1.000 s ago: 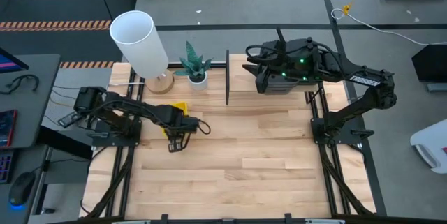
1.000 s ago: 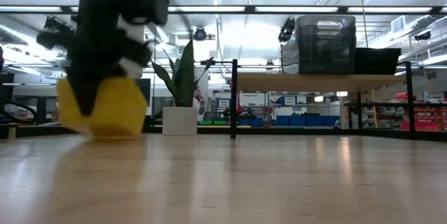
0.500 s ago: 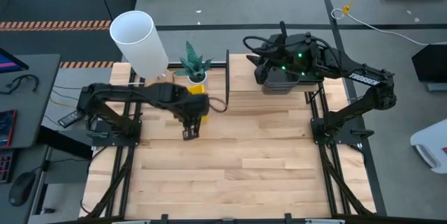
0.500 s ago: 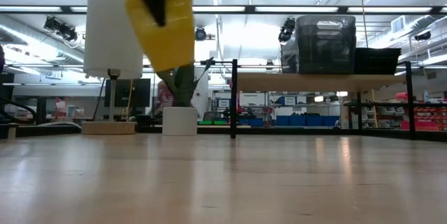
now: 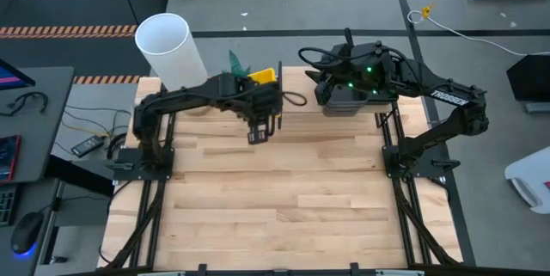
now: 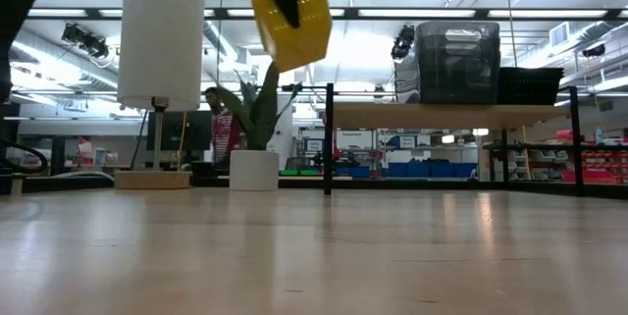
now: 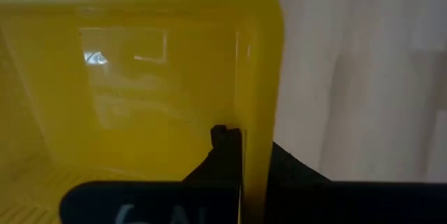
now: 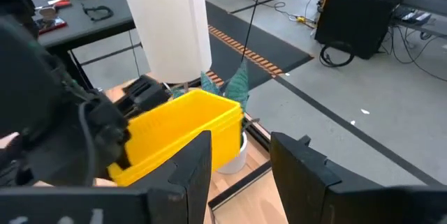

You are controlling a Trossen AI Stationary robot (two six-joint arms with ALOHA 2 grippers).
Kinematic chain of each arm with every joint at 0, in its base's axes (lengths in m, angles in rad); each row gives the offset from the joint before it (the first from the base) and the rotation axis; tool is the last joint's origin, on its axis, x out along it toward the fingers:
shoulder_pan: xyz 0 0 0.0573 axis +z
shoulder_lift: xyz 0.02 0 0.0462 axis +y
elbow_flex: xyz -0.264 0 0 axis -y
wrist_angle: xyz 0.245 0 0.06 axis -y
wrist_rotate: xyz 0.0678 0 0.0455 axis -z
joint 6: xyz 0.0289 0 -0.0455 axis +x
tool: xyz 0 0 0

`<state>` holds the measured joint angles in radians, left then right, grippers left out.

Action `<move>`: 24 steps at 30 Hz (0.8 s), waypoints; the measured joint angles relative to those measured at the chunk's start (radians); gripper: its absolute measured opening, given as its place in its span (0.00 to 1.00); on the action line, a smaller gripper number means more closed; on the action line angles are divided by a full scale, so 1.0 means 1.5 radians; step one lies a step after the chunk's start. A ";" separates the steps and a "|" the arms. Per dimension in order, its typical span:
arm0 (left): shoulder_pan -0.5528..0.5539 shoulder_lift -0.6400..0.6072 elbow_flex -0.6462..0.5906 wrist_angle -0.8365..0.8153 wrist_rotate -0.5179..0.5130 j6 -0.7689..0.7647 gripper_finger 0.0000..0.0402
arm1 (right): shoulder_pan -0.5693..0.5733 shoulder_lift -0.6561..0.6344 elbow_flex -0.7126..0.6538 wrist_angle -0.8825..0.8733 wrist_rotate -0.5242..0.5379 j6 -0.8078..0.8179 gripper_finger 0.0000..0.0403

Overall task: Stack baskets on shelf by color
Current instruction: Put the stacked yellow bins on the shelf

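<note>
Transport was the step in hand: left gripper point(image 7: 241, 147) clenched a yellow basket's point(image 5: 262, 76) wall, held aloft short of the shelf point(image 6: 446, 115). Beyond, right gripper point(image 8: 241, 158) hovered open over grey baskets point(image 6: 457, 62). Next, clearing the post.

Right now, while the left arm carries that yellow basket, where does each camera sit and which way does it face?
High view: overhead, slanting down on the table; both arms, the shelf.
Low view: tabletop height, level across; the yellow basket held aloft, grey stack on the shelf.
Left wrist view: on the left arm, facing the basket's inside; its finger on the wall.
Right wrist view: above the shelf, facing the left arm.
All four share the yellow basket.
</note>
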<state>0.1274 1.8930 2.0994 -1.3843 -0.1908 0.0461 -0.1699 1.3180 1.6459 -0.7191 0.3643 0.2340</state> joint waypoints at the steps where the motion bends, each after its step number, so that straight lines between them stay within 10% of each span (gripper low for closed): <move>1: 0.005 0.011 0.013 0.001 0.000 0.010 0.02 | 0.000 -0.002 0.000 -0.004 0.000 0.000 0.37; 24: -0.010 0.022 0.159 -0.061 0.073 -0.059 0.03 | -0.007 -0.088 0.000 0.000 0.043 -0.005 0.37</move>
<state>0.1127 1.9261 2.3373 -1.4752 -0.0813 -0.0421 -0.1802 1.1852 1.6459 -0.7189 0.4294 0.2260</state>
